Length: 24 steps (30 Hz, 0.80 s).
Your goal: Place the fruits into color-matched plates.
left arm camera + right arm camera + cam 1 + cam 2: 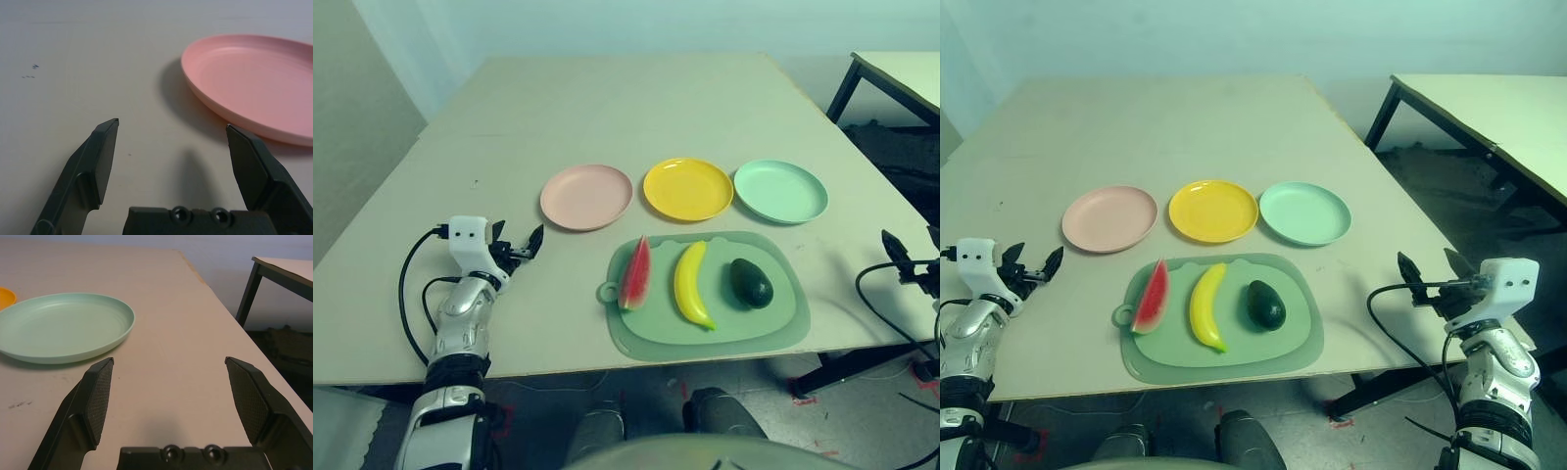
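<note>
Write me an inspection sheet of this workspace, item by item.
Surface: beige table, a few small dark specks.
Job's things: watermelon wedge, banana, avocado side by side on green mat; pink plate, yellow plate, mint plate in a row behind, all empty.
Clutter: nothing seen.
Grippers: left pincer and right pincer open, holding nothing.
Cables: black cable looping at left wrist, another at right.
Surroundings: second table to the right.

Three plates (pixel 1212 211) in a row behind the mat (pixel 1234 348); on it, watermelon (pixel 1151 297), banana (pixel 1206 305), avocado (pixel 1266 304), left to right
</note>
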Tool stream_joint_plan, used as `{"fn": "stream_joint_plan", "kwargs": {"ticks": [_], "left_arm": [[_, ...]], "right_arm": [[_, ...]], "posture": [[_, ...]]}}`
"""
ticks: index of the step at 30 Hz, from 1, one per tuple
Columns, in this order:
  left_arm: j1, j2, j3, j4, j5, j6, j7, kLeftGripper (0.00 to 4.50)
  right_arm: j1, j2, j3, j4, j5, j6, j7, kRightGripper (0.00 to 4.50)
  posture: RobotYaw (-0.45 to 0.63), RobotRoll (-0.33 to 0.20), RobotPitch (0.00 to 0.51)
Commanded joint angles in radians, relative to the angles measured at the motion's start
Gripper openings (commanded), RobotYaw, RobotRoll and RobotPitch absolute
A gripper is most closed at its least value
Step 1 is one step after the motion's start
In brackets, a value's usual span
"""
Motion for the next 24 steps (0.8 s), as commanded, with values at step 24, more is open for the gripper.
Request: {"fn": "stream_joint_plan", "kwargs": {"ticks": [24], "left_arm": [[0.031, 0.251, 0.035, -0.135, -0.304, 0.172, -0.742, 4.46]], "right_arm": [[0.042, 0.049, 0.037, -0.086, -0.008, 0.017, 0.028, 4.50]], "posture": [[-0.19, 0.000, 0.041]]}}
